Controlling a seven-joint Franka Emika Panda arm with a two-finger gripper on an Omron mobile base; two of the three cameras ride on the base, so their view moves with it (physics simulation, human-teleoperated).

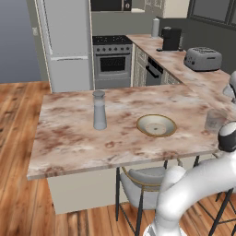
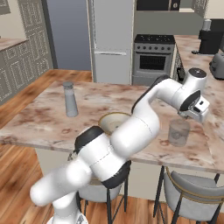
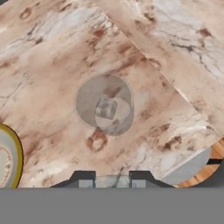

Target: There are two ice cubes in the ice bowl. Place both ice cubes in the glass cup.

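Overhead, the gripper (image 3: pixel 112 183) clenched a slick, light ice cube (image 3: pixel 108 181) by its flat sides above the fragile glass cup (image 3: pixel 105 105).

Pink-brown marbled island counter (image 1: pixel 73 138) up front. Grey tapered shaker bottle (image 1: pixel 99 110) upright on it, left of centre. Grey cushioned stool, dark metal legs (image 1: pixel 138 184), tucked under near edge. Behind: tall white fridge (image 1: pixel 67 41), silver oven range (image 1: pixel 113 62). Side counter: silver toaster (image 1: pixel 203 58), black coffee machine (image 1: pixel 171 38), silver canister (image 1: pixel 156 27) beside it. Wood plank floor (image 1: pixel 18 152).
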